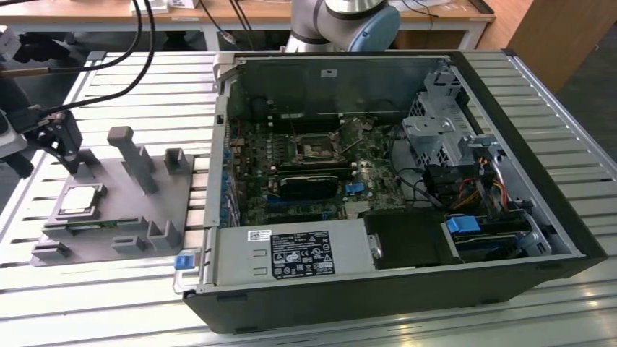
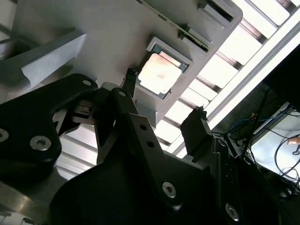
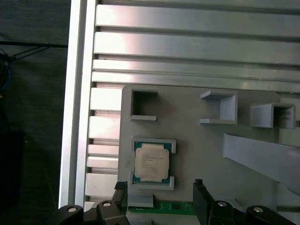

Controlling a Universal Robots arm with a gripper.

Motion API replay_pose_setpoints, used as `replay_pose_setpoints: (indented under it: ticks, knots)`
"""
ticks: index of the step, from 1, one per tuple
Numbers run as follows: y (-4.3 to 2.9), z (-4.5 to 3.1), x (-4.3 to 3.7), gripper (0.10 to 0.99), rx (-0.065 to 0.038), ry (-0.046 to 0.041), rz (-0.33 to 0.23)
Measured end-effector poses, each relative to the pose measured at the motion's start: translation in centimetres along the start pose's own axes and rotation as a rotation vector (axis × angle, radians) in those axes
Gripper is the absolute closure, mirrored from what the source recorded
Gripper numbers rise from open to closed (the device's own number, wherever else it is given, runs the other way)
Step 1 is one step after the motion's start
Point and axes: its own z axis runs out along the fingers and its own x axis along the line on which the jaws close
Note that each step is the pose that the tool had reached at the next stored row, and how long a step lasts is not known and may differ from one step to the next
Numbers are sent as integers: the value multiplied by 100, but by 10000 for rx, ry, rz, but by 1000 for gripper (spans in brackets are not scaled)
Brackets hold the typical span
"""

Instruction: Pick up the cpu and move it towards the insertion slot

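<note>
Here's the end effector (image 3: 159, 186), hanging open and empty, its two dark fingers (image 2: 132, 77) spreading wide with nothing between them. Just off those tips the cpu (image 3: 151, 161) is sitting flat in its recess on the grey fixture plate (image 3: 201, 154), untouched, so the pick-up is not yet done and the whole carry is left. The insertion slot (image 1: 316, 148) is lying well apart, inside the open computer case (image 1: 386, 307) on the slatted tabletop (image 1: 126, 303). How high the fingers are hovering over the chip is proving hard to judge. The finger bases are running off the edge in the first wrist view, and the slot's lever is too small to make out.
</note>
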Motion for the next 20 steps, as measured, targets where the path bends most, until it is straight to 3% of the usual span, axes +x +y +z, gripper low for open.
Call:
replay_pose_setpoints:
  ticks: [20]
  knots:
    - [-10, 94, 0, 424, -2, 0, -15]
